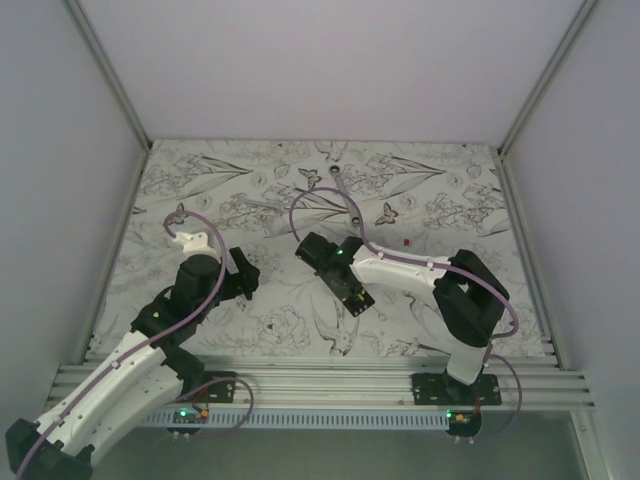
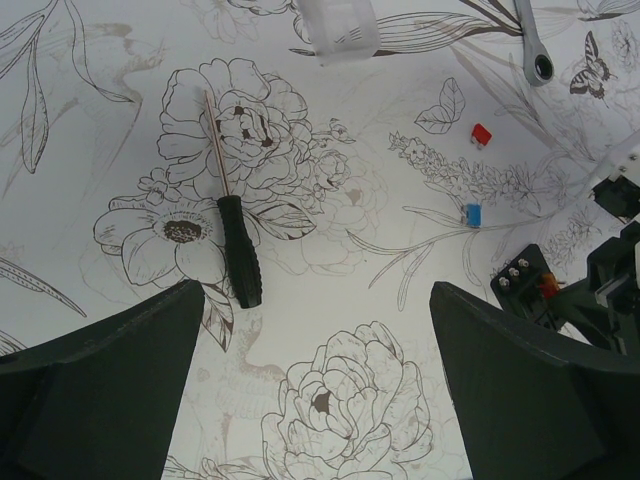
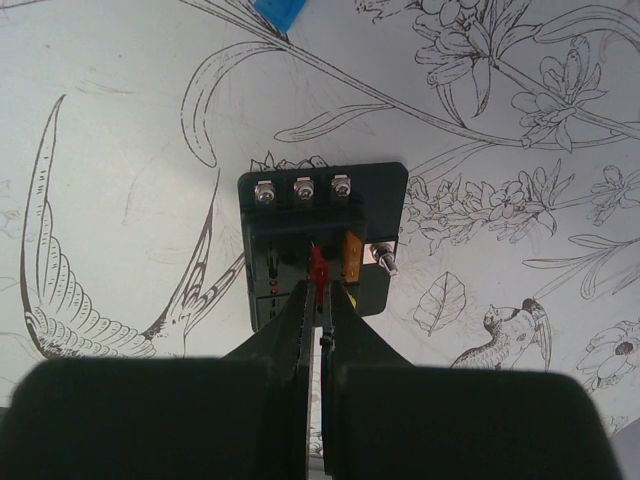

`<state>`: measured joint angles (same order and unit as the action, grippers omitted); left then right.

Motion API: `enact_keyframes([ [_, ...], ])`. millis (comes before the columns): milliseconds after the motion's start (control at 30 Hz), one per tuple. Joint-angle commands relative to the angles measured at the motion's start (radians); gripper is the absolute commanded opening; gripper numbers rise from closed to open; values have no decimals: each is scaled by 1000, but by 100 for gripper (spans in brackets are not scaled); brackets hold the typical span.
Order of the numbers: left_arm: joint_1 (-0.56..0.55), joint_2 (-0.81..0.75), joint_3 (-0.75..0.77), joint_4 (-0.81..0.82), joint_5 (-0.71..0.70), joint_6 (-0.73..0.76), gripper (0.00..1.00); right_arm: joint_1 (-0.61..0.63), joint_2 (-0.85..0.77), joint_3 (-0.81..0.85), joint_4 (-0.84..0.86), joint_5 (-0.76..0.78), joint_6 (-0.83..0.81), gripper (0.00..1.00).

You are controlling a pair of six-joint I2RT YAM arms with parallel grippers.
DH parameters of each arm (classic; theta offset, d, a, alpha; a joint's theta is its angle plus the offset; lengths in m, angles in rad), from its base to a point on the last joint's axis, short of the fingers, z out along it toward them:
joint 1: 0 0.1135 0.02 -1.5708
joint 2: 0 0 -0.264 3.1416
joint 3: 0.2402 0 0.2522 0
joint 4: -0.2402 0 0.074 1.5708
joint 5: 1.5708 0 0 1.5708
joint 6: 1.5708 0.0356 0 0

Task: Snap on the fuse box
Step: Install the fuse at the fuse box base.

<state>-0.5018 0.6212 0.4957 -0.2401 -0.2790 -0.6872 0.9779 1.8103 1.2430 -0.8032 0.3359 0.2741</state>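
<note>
Fuse box [image 3: 320, 235] at centre of the right wrist view, lying flat, black, uncovered, red fuse [image 3: 318, 266] and orange fuse [image 3: 352, 255] seated in it. Right gripper [image 3: 320, 295] pressed together, tips at the red fuse; pinching it or merely touching, cannot tell. Left gripper [image 2: 320, 400] spread wide, empty, screwdriver [image 2: 237, 262] ahead, left of centre in its view. Clear piece [image 2: 340, 28] at that view's top edge, probably the cover. Best done by pressing straight down and squarely, with the box braced against sliding.
</note>
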Motion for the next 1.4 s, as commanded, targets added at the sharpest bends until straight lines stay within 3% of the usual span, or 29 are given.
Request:
enact_keyframes([
  [0, 8, -9, -7, -16, -5, -3, 100, 7, -41, -2, 16, 17, 18, 0],
  [1367, 8, -4, -5, -16, -3, -2, 100, 1, 31, -14, 19, 3, 9, 0],
])
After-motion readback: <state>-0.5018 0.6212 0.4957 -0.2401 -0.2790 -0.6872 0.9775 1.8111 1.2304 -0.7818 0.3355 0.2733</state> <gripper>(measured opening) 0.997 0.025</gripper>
